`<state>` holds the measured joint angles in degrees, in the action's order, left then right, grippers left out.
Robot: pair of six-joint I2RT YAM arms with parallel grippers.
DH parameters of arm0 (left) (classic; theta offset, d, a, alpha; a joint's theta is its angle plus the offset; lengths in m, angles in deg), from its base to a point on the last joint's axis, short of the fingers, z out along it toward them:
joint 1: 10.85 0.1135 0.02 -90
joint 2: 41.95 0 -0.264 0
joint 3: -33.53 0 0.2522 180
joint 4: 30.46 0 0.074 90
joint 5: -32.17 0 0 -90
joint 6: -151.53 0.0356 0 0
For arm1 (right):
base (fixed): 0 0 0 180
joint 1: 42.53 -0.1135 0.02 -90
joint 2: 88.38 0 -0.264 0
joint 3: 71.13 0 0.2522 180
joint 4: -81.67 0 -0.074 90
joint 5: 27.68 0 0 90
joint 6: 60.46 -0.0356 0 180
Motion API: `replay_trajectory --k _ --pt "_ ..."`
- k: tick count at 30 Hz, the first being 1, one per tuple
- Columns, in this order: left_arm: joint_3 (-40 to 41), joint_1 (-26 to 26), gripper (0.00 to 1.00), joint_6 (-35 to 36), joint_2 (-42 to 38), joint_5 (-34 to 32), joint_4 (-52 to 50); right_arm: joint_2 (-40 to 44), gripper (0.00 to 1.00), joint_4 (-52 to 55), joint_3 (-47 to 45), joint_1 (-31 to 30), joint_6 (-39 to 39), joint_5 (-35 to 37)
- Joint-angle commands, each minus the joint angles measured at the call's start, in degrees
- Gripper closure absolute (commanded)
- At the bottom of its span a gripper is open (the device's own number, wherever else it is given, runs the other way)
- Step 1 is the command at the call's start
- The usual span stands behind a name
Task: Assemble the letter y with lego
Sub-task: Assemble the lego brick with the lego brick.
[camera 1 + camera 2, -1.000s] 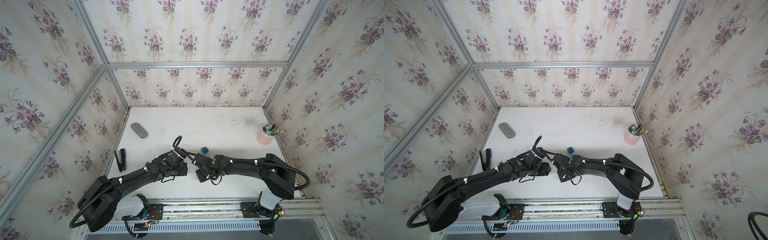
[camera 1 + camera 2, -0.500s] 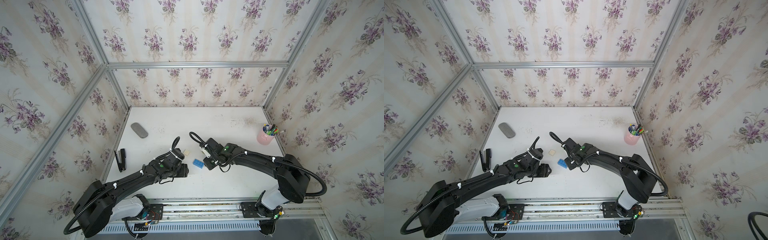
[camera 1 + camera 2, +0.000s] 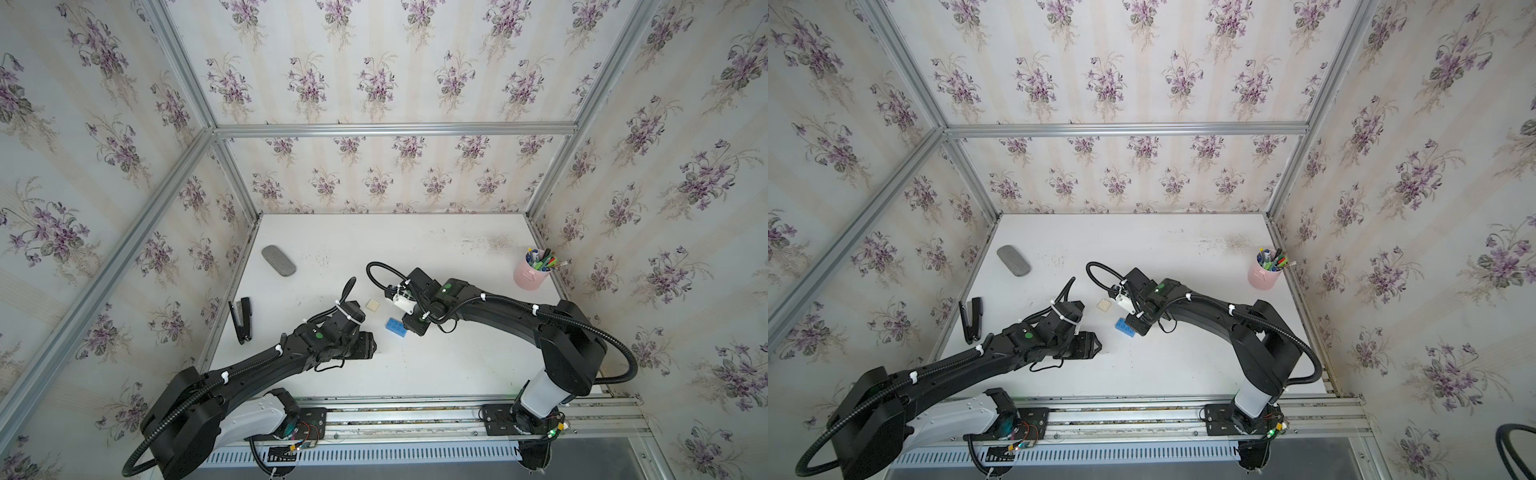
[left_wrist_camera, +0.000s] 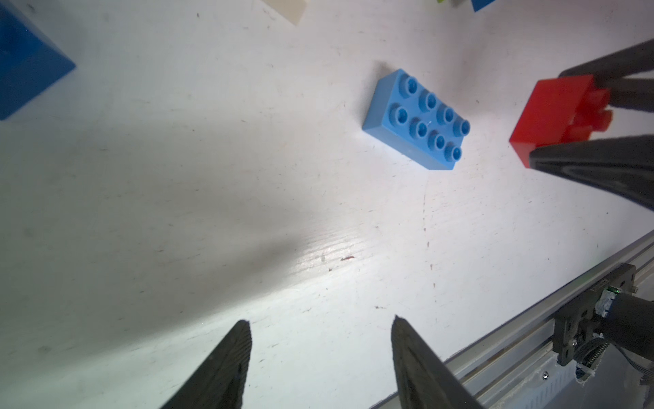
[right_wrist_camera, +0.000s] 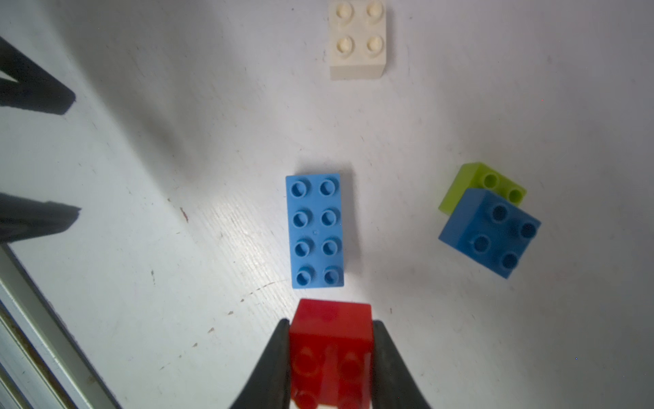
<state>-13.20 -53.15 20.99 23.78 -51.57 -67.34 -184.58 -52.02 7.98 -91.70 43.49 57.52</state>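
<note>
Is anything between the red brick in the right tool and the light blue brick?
Nothing visible. The red brick, clamped in the right tool, faces a short end of the light blue brick across bare table. The white brick lies beyond it; green brick and dark blue brick sit aside.

Violet-flowered wallpaper walls (image 3: 374,75), aluminium frame bars (image 3: 395,129), scuffed white tabletop (image 3: 415,249), bright even light.

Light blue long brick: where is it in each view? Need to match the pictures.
Top view: light blue brick mid-table, near the white brick.
Top view: same spot.
Left wrist: lying flat beside the red brick.
Right wrist: central, just ahead of the red brick held by the right gripper.
Shared landmark: the white brick, cropped in the left wrist view.
</note>
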Motion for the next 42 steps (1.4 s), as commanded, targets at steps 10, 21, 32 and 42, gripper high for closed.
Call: replay_trajectory --k 10,21,32,42 --pt "0.6 0.7 0.34 0.4 -0.2 0.8 0.3 -4.9 0.74 2.2 3.0 -0.1 4.6 -1.5" --pt "0.6 0.7 0.34 0.4 0.1 0.9 0.6 -6.4 0.74 2.6 2.9 -0.1 3.7 -2.5" --pt "0.4 0.9 0.34 0.6 1.0 0.8 0.7 -8.2 0.74 3.1 3.1 0.2 2.8 -2.5" --pt "0.7 1.1 0.34 0.7 1.0 0.7 0.9 -12.1 0.78 5.5 5.6 0.2 3.0 -3.1"
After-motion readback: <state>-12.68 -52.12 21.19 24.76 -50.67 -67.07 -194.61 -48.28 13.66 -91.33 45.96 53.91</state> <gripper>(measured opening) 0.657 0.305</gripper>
